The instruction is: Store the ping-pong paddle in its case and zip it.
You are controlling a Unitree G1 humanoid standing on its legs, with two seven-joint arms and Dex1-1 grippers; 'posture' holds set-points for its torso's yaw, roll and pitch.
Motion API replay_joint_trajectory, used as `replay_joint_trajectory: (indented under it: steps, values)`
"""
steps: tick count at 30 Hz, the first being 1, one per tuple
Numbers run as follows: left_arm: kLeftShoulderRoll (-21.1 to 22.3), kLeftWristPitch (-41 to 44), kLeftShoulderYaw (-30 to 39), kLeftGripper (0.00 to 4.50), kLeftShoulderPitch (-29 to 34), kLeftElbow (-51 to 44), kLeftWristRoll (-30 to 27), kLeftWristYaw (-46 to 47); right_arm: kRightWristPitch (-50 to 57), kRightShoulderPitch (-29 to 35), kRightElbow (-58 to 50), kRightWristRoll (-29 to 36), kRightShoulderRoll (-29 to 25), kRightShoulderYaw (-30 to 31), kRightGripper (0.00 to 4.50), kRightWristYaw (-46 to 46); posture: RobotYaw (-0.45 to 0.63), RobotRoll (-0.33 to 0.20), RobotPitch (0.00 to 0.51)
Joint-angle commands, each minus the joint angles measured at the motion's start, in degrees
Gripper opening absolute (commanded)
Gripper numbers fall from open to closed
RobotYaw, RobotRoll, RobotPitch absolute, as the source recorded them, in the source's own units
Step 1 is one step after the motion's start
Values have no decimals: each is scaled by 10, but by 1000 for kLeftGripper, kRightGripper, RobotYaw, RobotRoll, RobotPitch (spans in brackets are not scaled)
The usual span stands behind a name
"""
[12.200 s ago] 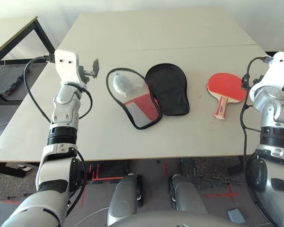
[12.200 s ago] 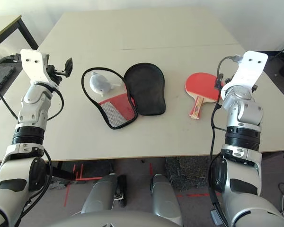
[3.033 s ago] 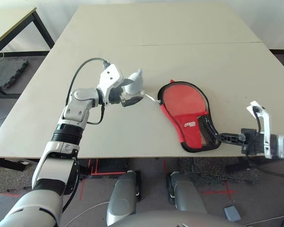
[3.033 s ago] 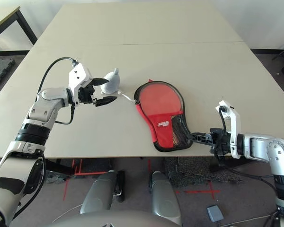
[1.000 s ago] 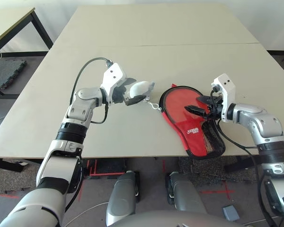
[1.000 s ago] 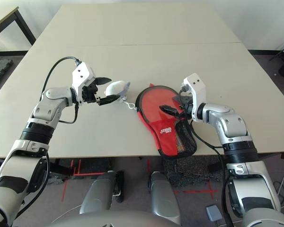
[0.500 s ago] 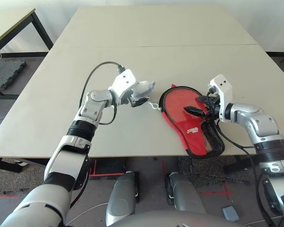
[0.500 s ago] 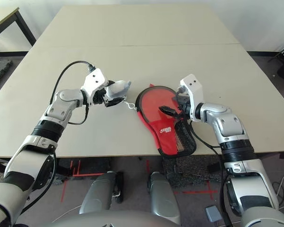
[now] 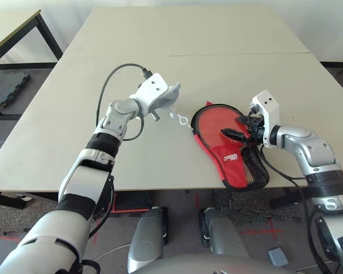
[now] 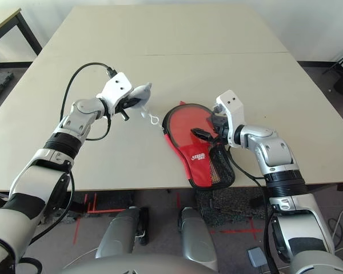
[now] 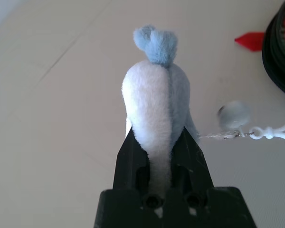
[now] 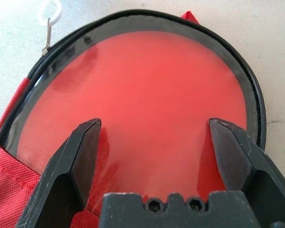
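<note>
The red, black-edged case (image 9: 228, 155) lies flat and slightly slanted near the bench's front edge. The red-faced paddle (image 9: 220, 124) shows through its clear window.

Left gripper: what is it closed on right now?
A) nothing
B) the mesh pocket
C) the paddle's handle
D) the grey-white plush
D: the left wrist view shows the fingers of the left gripper pinching the grey-white plush between them.
</note>
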Motion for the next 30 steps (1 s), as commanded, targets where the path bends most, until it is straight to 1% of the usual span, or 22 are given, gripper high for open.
replay_joint_trajectory:
  steps: [1,9,17,30]
  values:
    - [-12,-19,1,209,-29,36,12,16,19,20,20,-8,6,15,4500,-1,85,0,129]
    - [-45,-61,-17,208,-95,133,50,53,21,30,19,-16,14,25,4500,-3,74,0,133]
    - [-85,-89,-42,207,-155,219,106,137,23,53,4,-23,14,32,4500,-5,47,0,139]
    - [-126,-89,-72,207,-195,263,175,207,43,88,-40,-15,22,29,4500,-21,-12,0,159]
